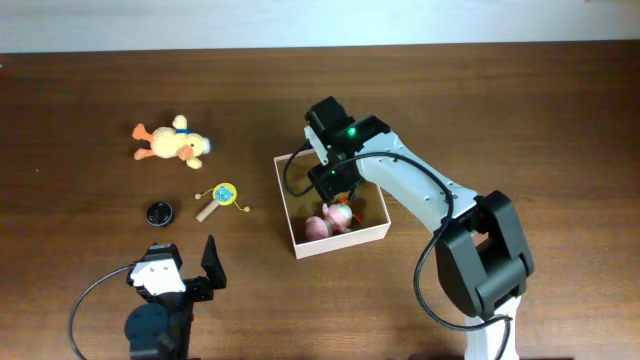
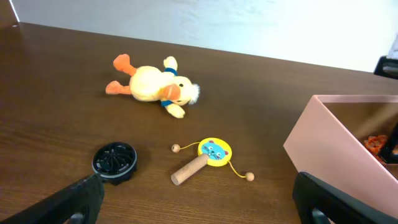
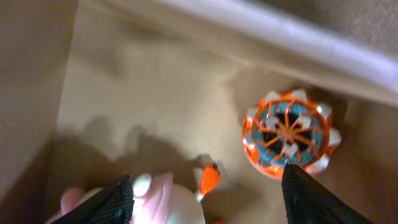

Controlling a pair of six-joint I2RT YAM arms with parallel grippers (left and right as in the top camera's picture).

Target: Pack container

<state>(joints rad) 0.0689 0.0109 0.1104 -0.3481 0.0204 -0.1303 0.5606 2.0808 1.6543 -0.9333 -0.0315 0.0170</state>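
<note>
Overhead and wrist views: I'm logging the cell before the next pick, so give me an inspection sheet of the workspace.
Surface: dark wood table, no spills seen.
Job's things: container right of centre, holding a pink plush and an orange spinning top.
Clutter: duck plush, rattle drum and black disc loose left of the container.
Grippers: left gripper open, empty, at the near edge; right gripper open inside the container, above the toys.
Cables: black cable looped by the left arm; another along the right arm.
Surroundings: pale wall past the far edge.
</note>
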